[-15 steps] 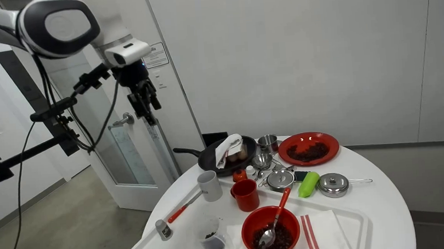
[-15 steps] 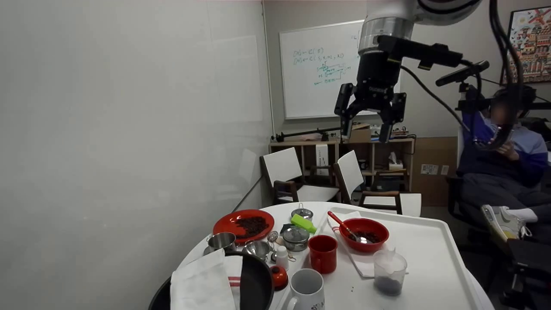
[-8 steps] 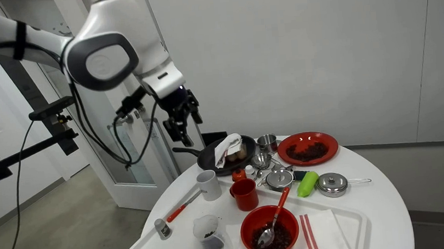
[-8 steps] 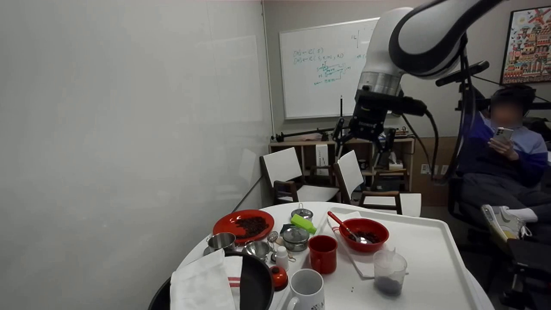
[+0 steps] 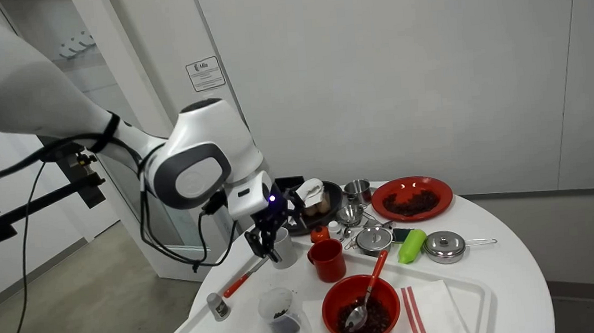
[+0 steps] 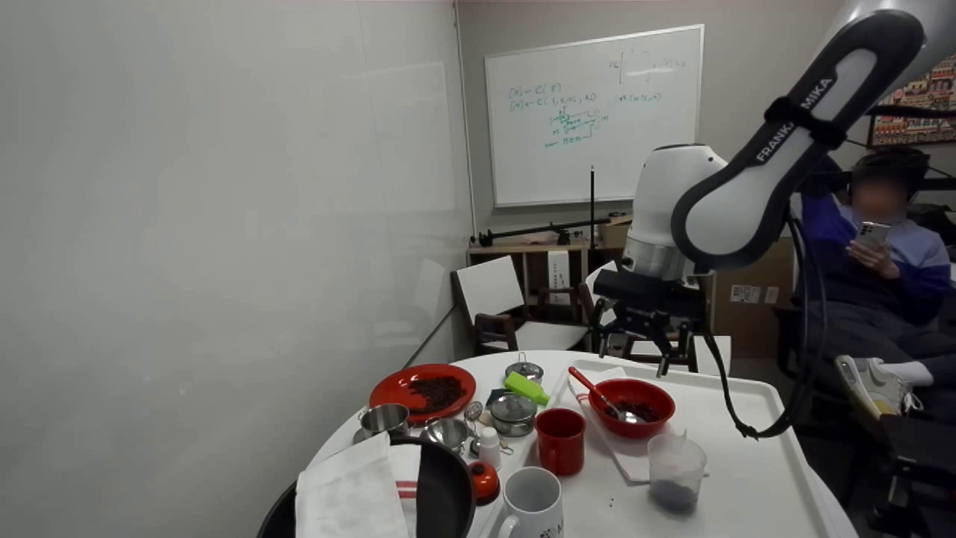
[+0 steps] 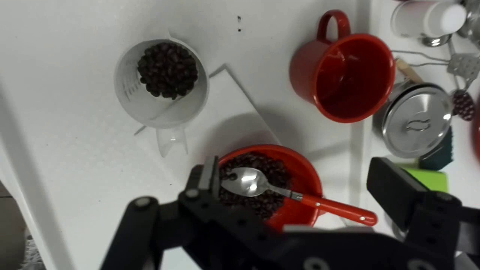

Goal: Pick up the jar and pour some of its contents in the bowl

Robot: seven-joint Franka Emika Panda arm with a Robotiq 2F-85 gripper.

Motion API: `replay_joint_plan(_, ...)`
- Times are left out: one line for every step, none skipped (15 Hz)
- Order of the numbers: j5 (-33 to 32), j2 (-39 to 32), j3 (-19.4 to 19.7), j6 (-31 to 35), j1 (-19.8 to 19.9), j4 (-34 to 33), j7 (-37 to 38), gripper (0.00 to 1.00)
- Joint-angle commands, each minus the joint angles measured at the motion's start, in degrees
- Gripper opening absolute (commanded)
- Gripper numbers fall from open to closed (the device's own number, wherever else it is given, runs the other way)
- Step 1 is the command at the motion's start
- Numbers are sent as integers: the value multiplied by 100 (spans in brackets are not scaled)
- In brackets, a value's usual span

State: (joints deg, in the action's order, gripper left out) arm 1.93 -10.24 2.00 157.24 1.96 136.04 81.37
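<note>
While the gripper hangs higher than the bowl and well apart from it, its fingers stand wide, the bowl showing in the gap in the wrist view. Jar upright on the white tray, near the bowl, clear handle turned toward it; glass or plastic, cannot tell, nor whether its base touches the napkin under the bowl. Jar body round, see-through, thin at the lip; dark beans inside, oval, smooth, slightly shiny. Bowl deep, round, glossy red, with beans of the same look; a spoon rests in it, polished metal head on the beans, red handle slanting over the rim. Napkin flat white cloth, two red stripes just beside the bowl. Red mug near the bowl, smooth-walled, loop-handled; farther from the bowl, a round metal pot, its shiny lid topped with bent wire. Wrist view looks down into the jar and picks out printed marks on its wall; both exterior views give its side, the beans a dim mass at the bottom. A red-handled knife and a small grey container, each farther from the bowl than the jar is, turn up only in an exterior view. Pale mug, well apart from the bowl, bears dark print low on its side in an exterior view. Well behind the bowl, in an exterior view: whiteboard with green writing, seated person holding a phone.
</note>
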Motion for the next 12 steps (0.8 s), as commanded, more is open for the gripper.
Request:
replay_joint_plan(-333,-274,550,60,-373,46,1251,100)
replay_joint_plan(-353,-321,646,-3,-429,72,1471,100)
replay_joint_plan(-322,-354,696,-56,-457,129,1590,100)
replay_joint_plan(-266,-375,713,-112,-474,170,1669,100)
replay_joint_plan(-195,-401,701,-171,-471,210,1685,100)
replay_joint_plan(-79,-412,639,-276,-441,262,1644,100)
replay_joint_plan(95,-412,526,-423,-384,319,1497,100)
replay_joint_plan(214,-418,465,-539,-359,355,1426,100)
replay_joint_plan(356,-421,384,-668,-319,406,1296,100)
replay_joint_plan(450,-427,343,-766,-306,437,1238,100)
replay_joint_plan(555,-431,295,-839,-275,480,1124,100)
replay_joint_plan(661,-434,248,-907,-240,511,991,100)
